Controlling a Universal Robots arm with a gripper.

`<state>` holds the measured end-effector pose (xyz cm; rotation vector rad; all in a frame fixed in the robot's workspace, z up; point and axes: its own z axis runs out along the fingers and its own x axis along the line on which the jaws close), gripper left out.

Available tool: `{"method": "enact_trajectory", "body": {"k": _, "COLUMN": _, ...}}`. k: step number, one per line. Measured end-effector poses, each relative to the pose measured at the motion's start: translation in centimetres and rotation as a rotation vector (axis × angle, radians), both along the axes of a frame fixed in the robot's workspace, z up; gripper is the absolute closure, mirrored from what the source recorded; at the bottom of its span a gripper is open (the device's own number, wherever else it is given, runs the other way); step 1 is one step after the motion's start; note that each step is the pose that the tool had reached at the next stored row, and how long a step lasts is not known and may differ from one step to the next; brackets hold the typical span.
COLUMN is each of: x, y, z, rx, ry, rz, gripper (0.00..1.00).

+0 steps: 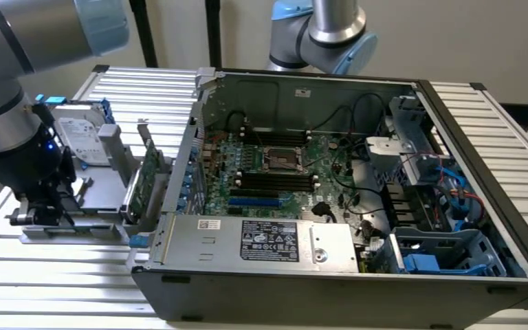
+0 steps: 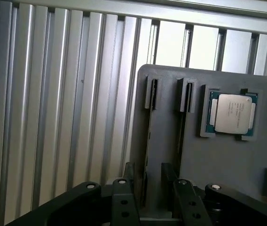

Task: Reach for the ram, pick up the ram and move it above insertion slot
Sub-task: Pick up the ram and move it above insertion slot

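Note:
The ram [image 2: 147,141] stands on edge in a slot of a grey holder [image 2: 171,117], showing as a thin dark strip. My gripper [image 2: 148,181] is open, and its black fingertips [image 2: 128,176] sit on either side of the ram's near end with small gaps. In the exterior view the gripper [image 1: 39,213] hangs low over the holder [image 1: 99,192] at that view's left, beside the open computer case. The dark insertion slots [image 1: 273,180] lie on the green motherboard inside the case.
A processor chip [image 2: 231,113] rests in a pocket of the holder. A silver hard drive [image 1: 85,141] and a green expansion card [image 1: 149,179] stand between gripper and case [image 1: 337,289]. A second arm [image 1: 324,34] rises behind the case. Ribbed aluminium table [image 1: 62,282] all around.

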<state>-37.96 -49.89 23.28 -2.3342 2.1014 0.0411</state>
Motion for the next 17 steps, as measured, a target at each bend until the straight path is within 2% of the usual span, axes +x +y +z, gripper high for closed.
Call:
{"method": "enact_trajectory", "body": {"k": 14, "x": -0.4, "y": -0.11, "z": -2.53, "rx": 0.0000, "ry": -0.0001, "rz": 0.000, "gripper": 0.64}}
{"method": "enact_trajectory", "body": {"k": 17, "x": -0.5, "y": -0.11, "z": -2.81, "rx": 0.0000, "ry": 0.0003, "rz": 0.000, "gripper": 0.64}}
